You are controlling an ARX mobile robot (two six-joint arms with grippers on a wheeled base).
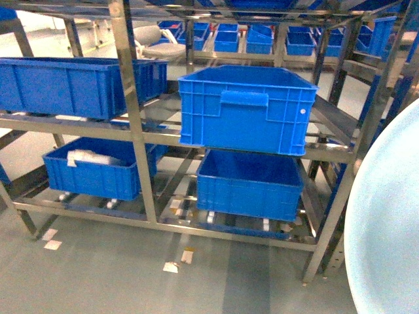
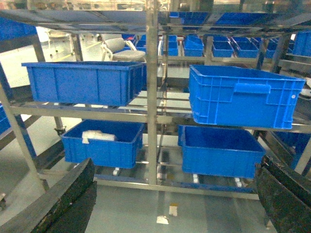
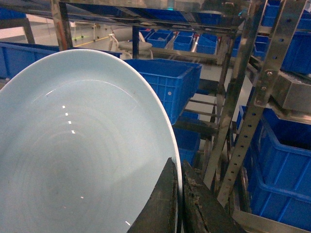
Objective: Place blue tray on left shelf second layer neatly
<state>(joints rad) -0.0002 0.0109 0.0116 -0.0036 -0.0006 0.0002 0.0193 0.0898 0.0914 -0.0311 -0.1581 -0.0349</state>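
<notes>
- Left gripper (image 2: pixel 170 204): jaws spread wide, holding nothing.
- Shelf (image 1: pixel 78 123): second layer on the left carries a crate (image 1: pixel 72 85), likely crowding the spot.
- Tray (image 3: pixel 77 155): far right, tilted, rim pinched by right gripper (image 3: pixel 179 204); looks light, stiff, glossy, probably slippery, so rim grip suits.

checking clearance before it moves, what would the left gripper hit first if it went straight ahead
Probably the steel upright between the two bays: it stands dead centre between the open jaws of the left gripper. Depth is hard to judge.
</notes>
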